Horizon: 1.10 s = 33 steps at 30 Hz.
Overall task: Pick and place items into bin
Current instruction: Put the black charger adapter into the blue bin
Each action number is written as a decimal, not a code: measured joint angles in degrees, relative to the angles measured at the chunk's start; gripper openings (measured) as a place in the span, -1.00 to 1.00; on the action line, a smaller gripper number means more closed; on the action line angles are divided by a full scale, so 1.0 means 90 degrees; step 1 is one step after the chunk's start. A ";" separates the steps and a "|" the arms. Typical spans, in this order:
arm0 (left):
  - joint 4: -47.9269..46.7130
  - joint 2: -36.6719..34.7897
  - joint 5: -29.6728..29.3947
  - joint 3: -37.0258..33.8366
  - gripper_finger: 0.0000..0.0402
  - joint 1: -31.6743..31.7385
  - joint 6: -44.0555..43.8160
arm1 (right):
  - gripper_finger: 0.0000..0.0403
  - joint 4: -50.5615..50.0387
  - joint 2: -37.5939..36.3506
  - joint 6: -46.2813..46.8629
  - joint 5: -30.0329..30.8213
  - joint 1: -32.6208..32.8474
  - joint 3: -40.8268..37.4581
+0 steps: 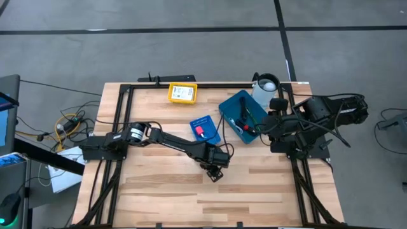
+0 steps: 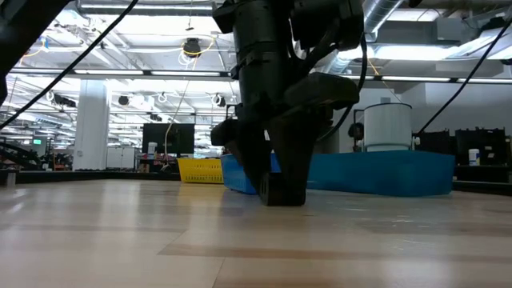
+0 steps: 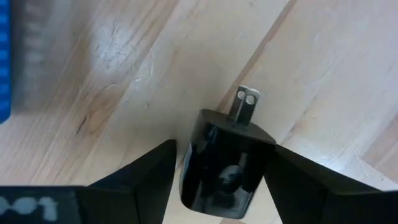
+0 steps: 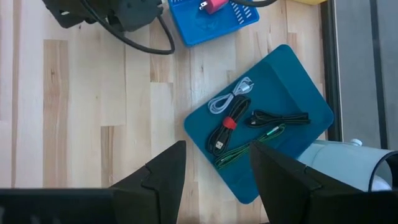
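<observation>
1. High view: a light butcher-block wooden table (image 1: 159, 191) with black frame rails stands on a grey concrete floor crossed by dark lines. The left gripper (image 1: 215, 172) reaches down to the table's middle. The right gripper (image 1: 257, 130) hangs over the near edge of a teal rectangular plastic bin (image 1: 236, 105). Beside the bin lie a flat blue perforated tray (image 1: 206, 129) carrying a small pink-red piece (image 1: 200, 131), a yellow box (image 1: 182, 93) and a white cylindrical container (image 1: 265, 88).

2. Low view: the left gripper (image 2: 280, 188) touches the pale wood, with the teal bin (image 2: 384, 172) and yellow box (image 2: 200, 170) behind it. Beyond is a workshop hall with white ceiling beams, pipes, strip lights and dark monitors.

3. Left wrist view: the fingers (image 3: 149, 174) sit narrowly at either side of a glossy black plug adapter (image 3: 224, 162) with two metal prongs, lying on the wood; they look closed against it, though contact is hard to confirm.

4. Right wrist view: the right gripper (image 4: 217, 174) is partly open, holding nothing, above the bin's edge. In the bin lie coiled cables: white (image 4: 227, 96), black with a red tie (image 4: 225, 129), black (image 4: 280, 117) and green (image 4: 245, 149).
</observation>
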 joint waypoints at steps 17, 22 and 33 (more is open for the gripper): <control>-0.0329 0.0131 -0.1155 0.0558 -0.34 -0.0168 0.0781 | -0.15 0.0000 0.0002 -0.0056 0.0001 -0.0002 0.0000; -0.0857 0.0114 -0.1622 0.1180 -0.34 -0.0196 0.1020 | -0.15 0.0000 0.0002 -0.0056 0.0003 -0.0002 0.0000; -0.3704 0.0075 -0.3145 0.2507 -0.31 -0.0009 0.1045 | -0.15 0.0000 0.0002 -0.0058 0.0003 -0.0002 0.0000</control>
